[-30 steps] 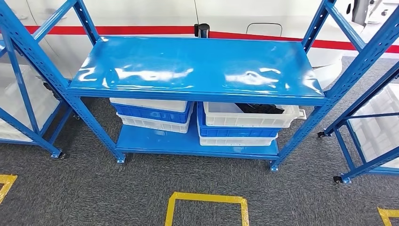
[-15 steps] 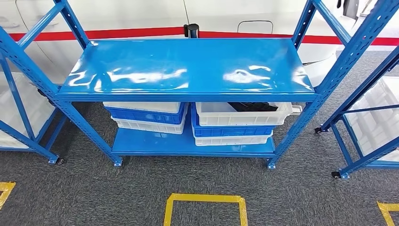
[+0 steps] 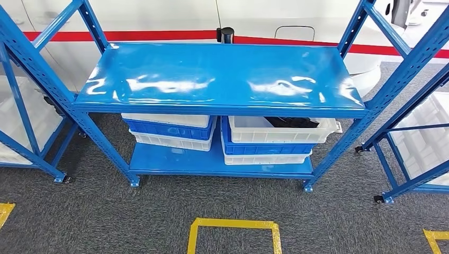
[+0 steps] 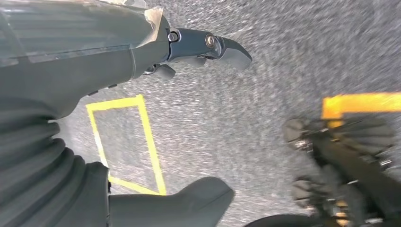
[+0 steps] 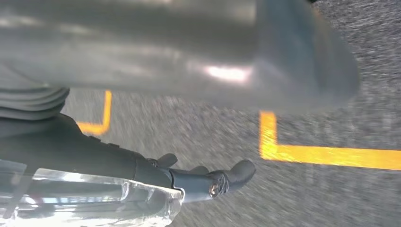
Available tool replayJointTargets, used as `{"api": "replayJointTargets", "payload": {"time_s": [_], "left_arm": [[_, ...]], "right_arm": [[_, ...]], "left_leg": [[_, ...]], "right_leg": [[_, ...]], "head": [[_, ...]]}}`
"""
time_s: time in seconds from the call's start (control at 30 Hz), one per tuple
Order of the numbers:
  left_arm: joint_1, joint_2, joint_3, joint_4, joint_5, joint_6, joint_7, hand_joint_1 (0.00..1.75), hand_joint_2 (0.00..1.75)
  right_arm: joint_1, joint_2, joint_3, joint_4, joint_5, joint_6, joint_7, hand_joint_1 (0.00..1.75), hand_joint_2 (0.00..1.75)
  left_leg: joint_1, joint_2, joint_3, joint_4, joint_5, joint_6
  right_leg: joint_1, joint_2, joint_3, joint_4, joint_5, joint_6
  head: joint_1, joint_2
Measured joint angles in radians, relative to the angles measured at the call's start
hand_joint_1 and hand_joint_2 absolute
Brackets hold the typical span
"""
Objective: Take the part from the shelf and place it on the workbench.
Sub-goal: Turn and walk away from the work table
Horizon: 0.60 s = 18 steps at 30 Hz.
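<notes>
Blue shelf point(image 3: 222, 74) on grey carpet point(image 3: 132, 217) — bins point(image 3: 280, 129) below; left hand point(image 4: 156, 52) and right hand point(image 5: 189, 177) hang empty, fingers apart.

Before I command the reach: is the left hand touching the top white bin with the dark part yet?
Apart. Left wrist view shows the left hand hanging over carpet; head view shows the top white bin untouched.

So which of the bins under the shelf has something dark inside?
The top white bin of the right stack; dark parts show in it.
</notes>
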Motion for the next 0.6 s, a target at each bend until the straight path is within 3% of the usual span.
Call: {"api": "replayJointTargets", "payload": {"time_s": [0.17, 0.3, 0.6], "left_arm": [[0.001, 0.007, 0.032, -0.04, 0.015, -0.003, 0.001, 0.0, 0.0], [0.002, 0.008, 0.043, -0.057, 0.017, -0.003, 0.001, 0.0, 0.0], [0.005, 0.009, 0.05, -0.069, 0.017, -0.003, 0.001, 0.0, 0.0]], "right_arm": [[0.036, -0.008, 0.038, 0.0, -0.104, 0.019, -0.012, 0.0, 0.0], [0.044, -0.01, 0.051, 0.0, -0.114, 0.02, -0.013, 0.0, 0.0], [0.049, -0.013, 0.063, 0.0, -0.114, 0.021, -0.013, 0.0, 0.0]], "left_leg": [[-0.002, 0.001, 0.001, 0.001, -0.002, 0.005], [-0.002, 0.001, 0.003, 0.001, -0.005, 0.01], [0.0, 0.001, 0.004, 0.0, -0.005, 0.01]], "right_leg": [[-0.001, 0.002, 0.0, -0.003, 0.0, 0.003], [-0.003, 0.001, -0.003, -0.004, -0.003, 0.008], [-0.003, 0.001, -0.002, -0.003, -0.003, 0.008]], "head": [[0.0, 0.0], [0.0, 0.0], [0.0, 0.0]]}}
